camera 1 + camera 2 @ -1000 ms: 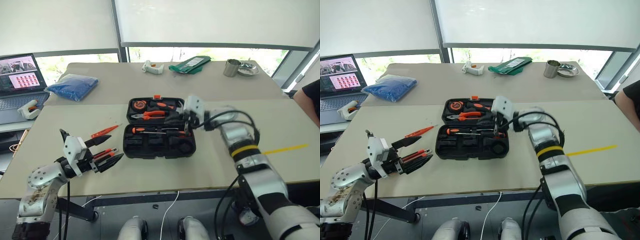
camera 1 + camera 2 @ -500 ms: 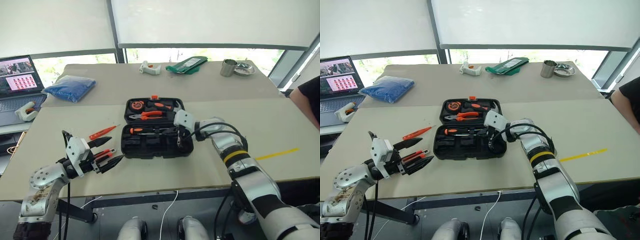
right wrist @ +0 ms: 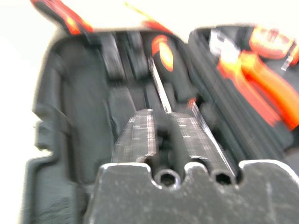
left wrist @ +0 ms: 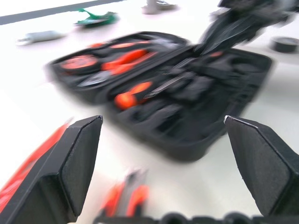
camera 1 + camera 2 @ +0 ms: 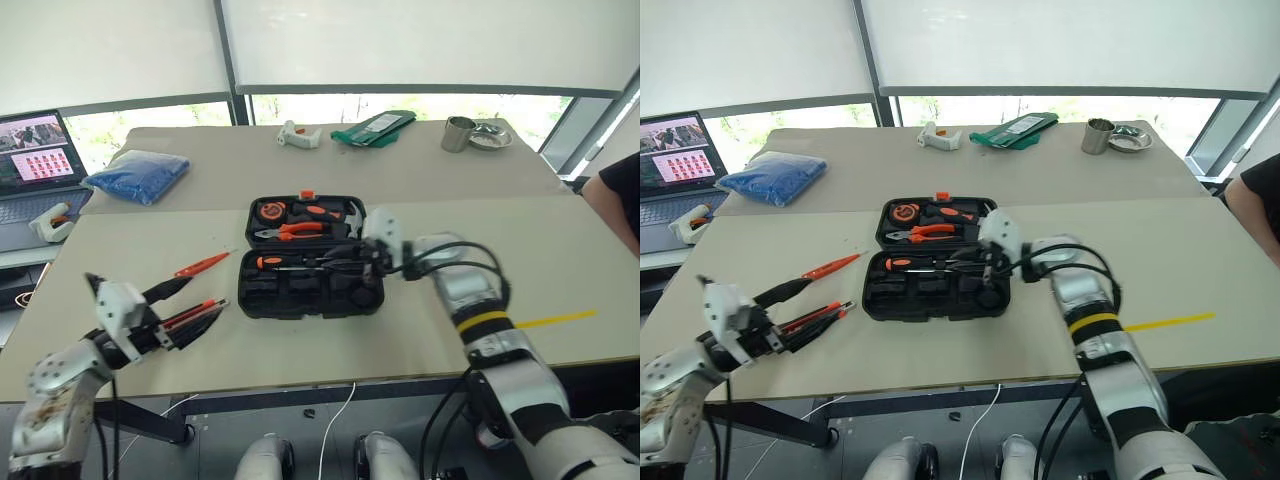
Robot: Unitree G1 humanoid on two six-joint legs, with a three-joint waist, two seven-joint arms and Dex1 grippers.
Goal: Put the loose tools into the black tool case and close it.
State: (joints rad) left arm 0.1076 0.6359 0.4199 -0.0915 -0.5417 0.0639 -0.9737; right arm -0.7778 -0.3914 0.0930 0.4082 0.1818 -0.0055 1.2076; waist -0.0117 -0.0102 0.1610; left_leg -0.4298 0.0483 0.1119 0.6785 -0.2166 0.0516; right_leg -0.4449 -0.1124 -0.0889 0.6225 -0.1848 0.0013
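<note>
The black tool case (image 5: 250, 292) lies open in the middle of the near table. One screwdriver with a black-and-orange handle (image 5: 271, 262) rests in its near half. My right gripper (image 5: 368, 262) hovers just over that half's right side. Its fingers (image 3: 138, 135) are parted by a narrow gap, open, with nothing between them. A slim orange screwdriver (image 5: 203, 264) lies on the table left of the case. One black-and-orange tool lies nearer the edge. My left gripper (image 5: 185, 308) reaches over it, fingers (image 4: 70, 163) wide open and empty.
Orange-handled pliers (image 5: 295, 230) and other tools fill the case's far half. On the far table are a blue bag (image 5: 137, 172), a white glue gun (image 5: 298, 134), a green packet (image 5: 375, 127) and a metal cup (image 5: 460, 133). A laptop (image 5: 35, 165) stands far left. A person's sleeve (image 5: 620, 195) shows at the right edge.
My left gripper has drawn back to the left, away from the case, still open. My right gripper has lifted a little out of the case and its fingers have parted.
</note>
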